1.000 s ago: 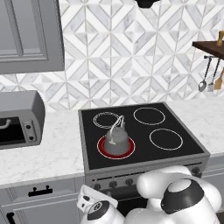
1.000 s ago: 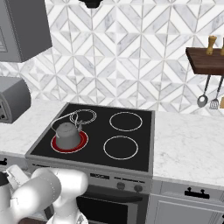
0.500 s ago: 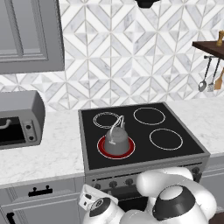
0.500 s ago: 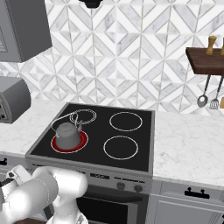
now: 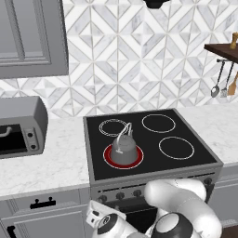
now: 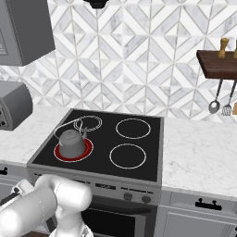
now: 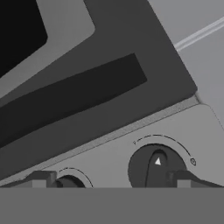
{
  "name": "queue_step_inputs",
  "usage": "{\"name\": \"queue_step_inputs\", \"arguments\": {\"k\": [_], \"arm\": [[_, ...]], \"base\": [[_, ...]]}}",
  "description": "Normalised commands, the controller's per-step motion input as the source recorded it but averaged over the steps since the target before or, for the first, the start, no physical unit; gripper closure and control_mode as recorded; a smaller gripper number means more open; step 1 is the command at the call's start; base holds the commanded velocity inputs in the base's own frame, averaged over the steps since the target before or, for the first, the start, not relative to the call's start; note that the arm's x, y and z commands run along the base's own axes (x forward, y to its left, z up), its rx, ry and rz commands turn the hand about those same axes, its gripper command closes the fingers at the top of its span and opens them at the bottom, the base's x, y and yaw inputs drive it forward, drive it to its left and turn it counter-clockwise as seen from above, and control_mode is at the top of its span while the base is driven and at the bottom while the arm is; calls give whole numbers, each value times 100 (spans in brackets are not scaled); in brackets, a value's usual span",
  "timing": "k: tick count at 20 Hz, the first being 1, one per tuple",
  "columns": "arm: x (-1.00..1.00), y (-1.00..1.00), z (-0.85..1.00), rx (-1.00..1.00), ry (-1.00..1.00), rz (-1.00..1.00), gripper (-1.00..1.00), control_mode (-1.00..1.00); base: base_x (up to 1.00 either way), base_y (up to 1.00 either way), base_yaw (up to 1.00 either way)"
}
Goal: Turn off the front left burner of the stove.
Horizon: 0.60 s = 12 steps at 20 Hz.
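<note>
The stove point(image 5: 204, 168) has a black glass top and a row of dark knobs point(image 5: 120, 196) on its grey front panel. Its front left burner point(image 5: 109, 161) glows red point(image 6: 86, 153) under a grey kettle point(image 5: 123, 149). My hand hangs low in front of the panel's left end. In the hand view my gripper point(image 7: 113, 179) is open, with a fingertip point(image 7: 42, 178) on each side. A dark knob point(image 7: 154, 168) with a white triangle mark sits just inside the right fingertip point(image 7: 183, 178), a little beyond it. A second knob point(image 7: 70, 182) peeks out by the left one. Nothing is gripped.
A grey toaster oven point(image 5: 21, 125) stands on the marble counter point(image 5: 60, 162) left of the stove. Utensils point(image 6: 214, 105) hang under a wooden shelf point(image 6: 217, 65) at the right. Grey drawers with black handles point(image 5: 42, 202) flank the oven door.
My arm has sunk a little lower in front of the stove's panel. The jaws have stayed open, and the kettle and the red ring are unchanged.
</note>
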Motion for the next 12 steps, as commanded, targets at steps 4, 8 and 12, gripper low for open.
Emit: {"name": "queue_step_inputs", "arguments": {"k": [4,8,12], "arm": [[10,10,-6,0,-2,4,-100,-100],[9,22,0,0,-4,4,-100,-100],[12,19,-7,0,0,4,-100,-100]], "base": [[0,0,0],[0,0,0],[0,0,0]]}}
